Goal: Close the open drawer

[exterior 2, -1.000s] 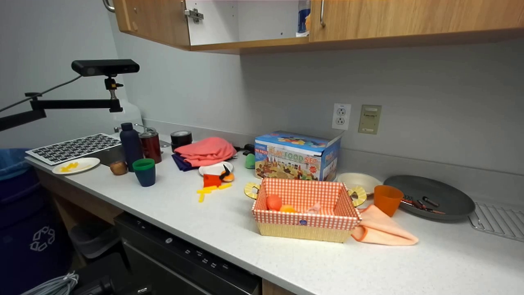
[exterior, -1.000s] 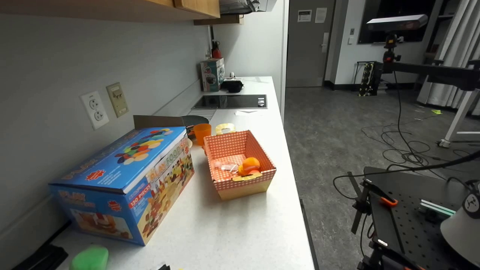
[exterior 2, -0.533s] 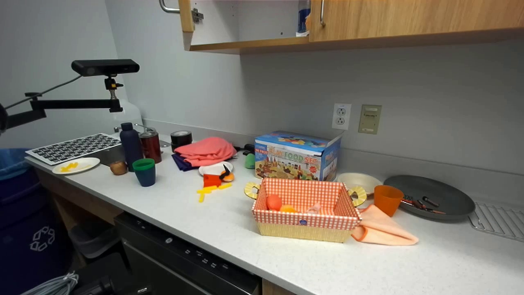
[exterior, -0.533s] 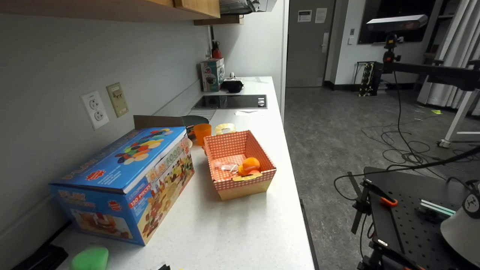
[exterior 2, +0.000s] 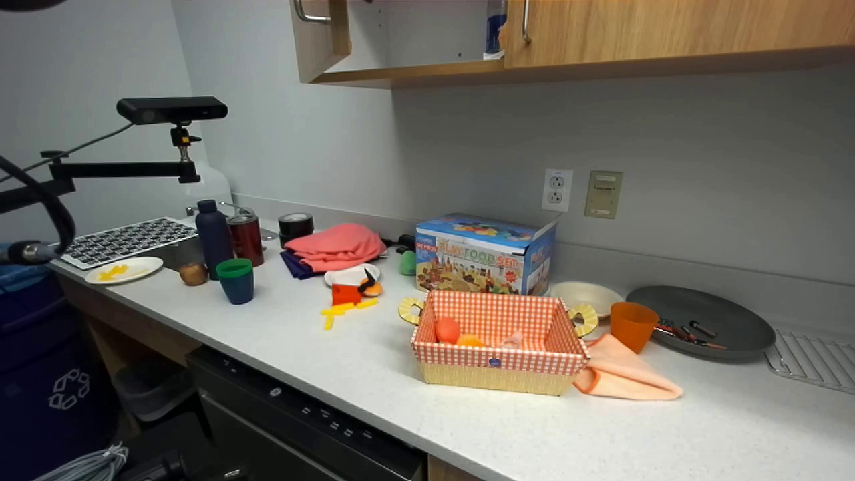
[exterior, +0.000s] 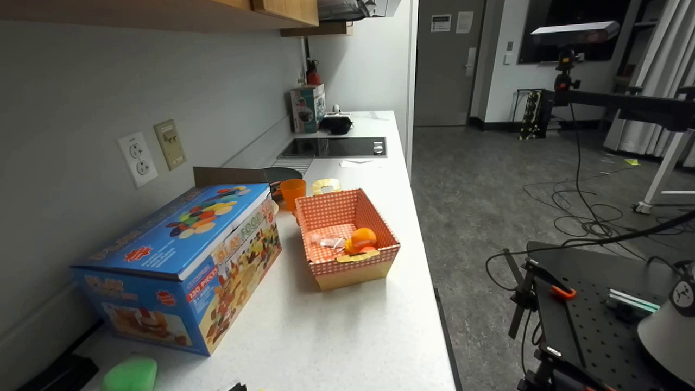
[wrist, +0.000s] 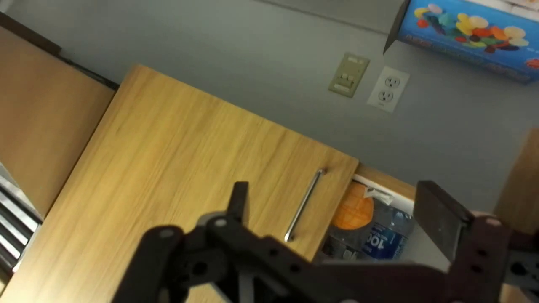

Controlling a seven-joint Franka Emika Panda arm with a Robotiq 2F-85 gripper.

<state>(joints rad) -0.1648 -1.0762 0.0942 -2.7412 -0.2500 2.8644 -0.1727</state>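
Note:
No drawer shows; a wooden wall cabinet stands open instead. Its open door (exterior 2: 322, 37) hangs at the upper left in an exterior view, swung partway, with its outer face and metal handle showing. Through the gap in the wrist view I see the cabinet interior (wrist: 421, 244), with an orange round item (wrist: 354, 207) and a blue-labelled bottle (wrist: 385, 240). The open door's wood (wrist: 520, 181) is at the right edge, beside my right finger; I cannot tell whether they touch. My gripper (wrist: 339, 202) is open, with nothing between the fingers. It is not clearly visible in the exterior views.
The neighbouring closed cabinet door (wrist: 210, 155) has a metal bar handle (wrist: 305, 206). Below, the counter (exterior 2: 374, 374) holds a checkered basket (exterior 2: 494, 377), a play food box (exterior 2: 484, 257), cups and a dark pan (exterior 2: 708, 314). A black cable (exterior 2: 53, 207) hangs at the left.
The open cabinet door has swung toward the cabinet: first its inner face showed, then its edge, now its outer face. A black arm cable and a dark part have come into view at the left.

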